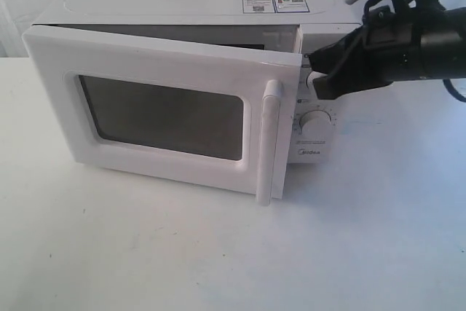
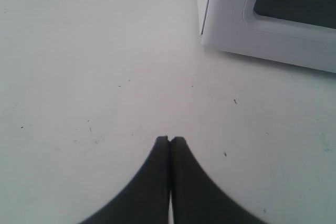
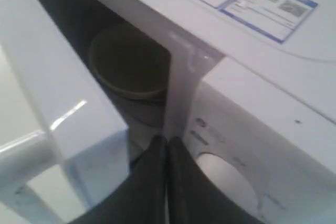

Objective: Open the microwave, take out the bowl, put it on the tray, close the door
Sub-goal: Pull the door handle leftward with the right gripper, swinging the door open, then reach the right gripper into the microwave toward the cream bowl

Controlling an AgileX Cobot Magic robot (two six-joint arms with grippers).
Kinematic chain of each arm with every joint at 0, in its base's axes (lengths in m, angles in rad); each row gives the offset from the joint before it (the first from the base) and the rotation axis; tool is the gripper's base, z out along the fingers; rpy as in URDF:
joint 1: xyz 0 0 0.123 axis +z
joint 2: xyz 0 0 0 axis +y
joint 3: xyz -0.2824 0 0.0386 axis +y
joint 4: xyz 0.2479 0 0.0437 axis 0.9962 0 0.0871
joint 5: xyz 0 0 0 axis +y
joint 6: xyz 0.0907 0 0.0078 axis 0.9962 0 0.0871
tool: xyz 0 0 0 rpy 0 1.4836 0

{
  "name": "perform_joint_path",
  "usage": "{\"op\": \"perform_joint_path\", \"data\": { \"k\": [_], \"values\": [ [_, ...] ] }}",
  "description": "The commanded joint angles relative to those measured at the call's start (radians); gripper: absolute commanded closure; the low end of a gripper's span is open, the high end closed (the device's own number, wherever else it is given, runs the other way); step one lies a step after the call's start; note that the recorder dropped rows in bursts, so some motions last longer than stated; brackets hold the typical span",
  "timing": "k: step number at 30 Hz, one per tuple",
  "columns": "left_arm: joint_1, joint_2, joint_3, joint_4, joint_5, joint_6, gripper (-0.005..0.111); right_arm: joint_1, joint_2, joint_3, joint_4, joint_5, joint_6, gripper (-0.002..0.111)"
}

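Observation:
The white microwave (image 1: 189, 5) stands at the back of the table. Its door (image 1: 164, 114), with a dark window and a vertical bar handle (image 1: 268, 143), is swung partly open. My right gripper (image 1: 312, 71) is shut and empty, its tips at the gap between the door's free edge and the control panel, beside the upper dial (image 3: 223, 174). Through that gap the bowl (image 3: 128, 64) shows dimly inside the cavity. My left gripper (image 2: 169, 140) is shut and empty above the bare table, a short way from the microwave's lower corner (image 2: 207, 35). No tray is in view.
The white table (image 1: 218, 253) spreads in front of the microwave. A second dial (image 1: 316, 123) sits on the control panel, and a sticker label (image 1: 275, 3) lies on the microwave's top. The right arm (image 1: 415, 41) reaches in from the upper right.

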Motion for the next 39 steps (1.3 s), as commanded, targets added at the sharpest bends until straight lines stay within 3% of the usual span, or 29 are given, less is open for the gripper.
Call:
{"op": "perform_joint_path", "data": {
  "k": [1, 5, 9, 15, 22, 24, 29, 39],
  "values": [
    [-0.002, -0.005, 0.003, -0.009, 0.0, 0.001, 0.107, 0.002, 0.003, -0.001, 0.071, 0.199, -0.105, 0.108],
    [-0.002, -0.005, 0.003, -0.009, 0.0, 0.001, 0.107, 0.002, -0.021, -0.001, -0.048, 0.384, -0.152, 0.108],
    [-0.002, -0.005, 0.003, -0.009, 0.0, 0.001, 0.107, 0.002, -0.053, 0.004, -0.149, 0.172, 0.043, 0.108],
    [-0.002, -0.005, 0.003, -0.009, 0.0, 0.001, 0.107, 0.002, -0.054, -0.001, -0.068, 0.183, 0.043, 0.108],
    [-0.002, -0.005, 0.003, -0.009, 0.0, 0.001, 0.107, 0.002, -0.049, -0.001, 0.035, 0.691, -0.313, 0.108],
    [-0.002, -0.005, 0.003, -0.009, 0.0, 0.001, 0.107, 0.002, -0.052, -0.001, 0.052, 0.678, -0.313, 0.108],
    [-0.002, -0.005, 0.003, -0.009, 0.0, 0.001, 0.107, 0.002, -0.054, 0.001, 0.05, 0.357, -0.099, 0.108],
    [-0.002, -0.005, 0.003, -0.009, 0.0, 0.001, 0.107, 0.002, -0.052, 0.003, 0.05, 0.369, -0.086, 0.108]
  ]
}}
